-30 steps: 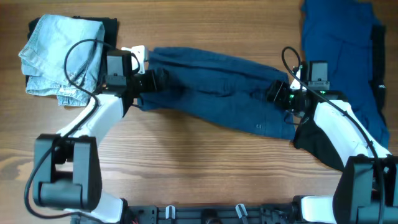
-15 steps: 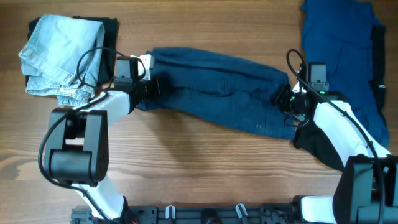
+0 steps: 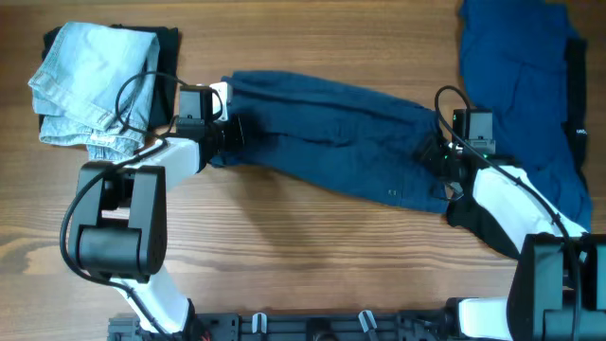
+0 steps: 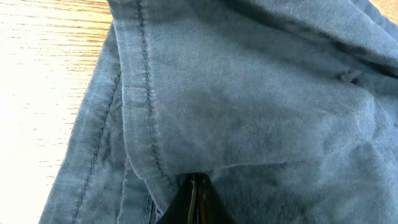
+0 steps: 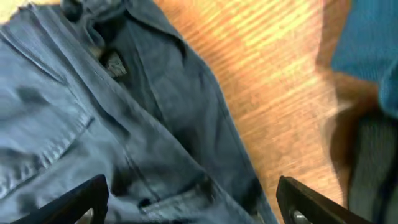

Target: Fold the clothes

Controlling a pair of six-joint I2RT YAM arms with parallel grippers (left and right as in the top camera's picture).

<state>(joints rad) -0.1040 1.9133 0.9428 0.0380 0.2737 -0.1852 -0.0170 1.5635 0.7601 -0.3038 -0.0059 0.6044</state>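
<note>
Overhead view, read from the robot's side outward. Nearest, the wood-grain table lies bare between the two arm bases; its grain runs left to right, and the tabletop fills the whole view.

At mid-depth lie the navy trousers, spread flat. Their long axis runs across the table, tilted slightly so that the left end sits farther away than the right. The end with the pocket and the label points right, and the seamed leg end points left.

The left gripper is at the leg end, with its jaws pressed together and pinching a fold of the seamed edge. The right gripper is over the pocket end, with its jaws spread wide and nothing between them.

Farthest, at the left corner, a light-wash denim piece lies folded on a black piece. At the right corner lies a medium-blue piece, with more black cloth at its outer edge.
</note>
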